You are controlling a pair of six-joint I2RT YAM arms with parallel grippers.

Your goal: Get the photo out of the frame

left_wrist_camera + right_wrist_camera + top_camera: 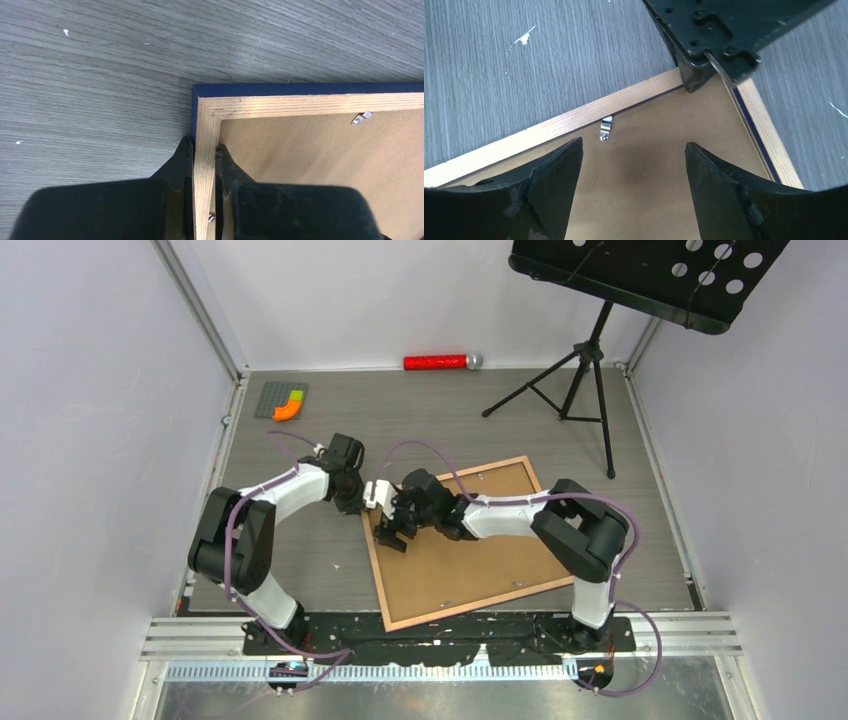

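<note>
The frame (480, 606) lies face down on the table, its pale wooden back rails (300, 104) and dark blue outer edge (300, 89) showing. A plain brown backing board (470, 560) fills it, and the photo is hidden. My left gripper (204, 150) is shut on the frame's left rail close to the far left corner, one finger outside and one inside. My right gripper (634, 145) hovers open just above the backing board (649, 130) at that same corner, nothing between its fingers. A small metal tab (605, 128) sits by the rail ahead of it.
Another metal tab (361, 118) sits on the far rail. A red microphone (440, 362) lies at the back wall. A music stand (585, 370) stands at the back right. A grey baseplate with orange and green bricks (283, 400) lies at the back left.
</note>
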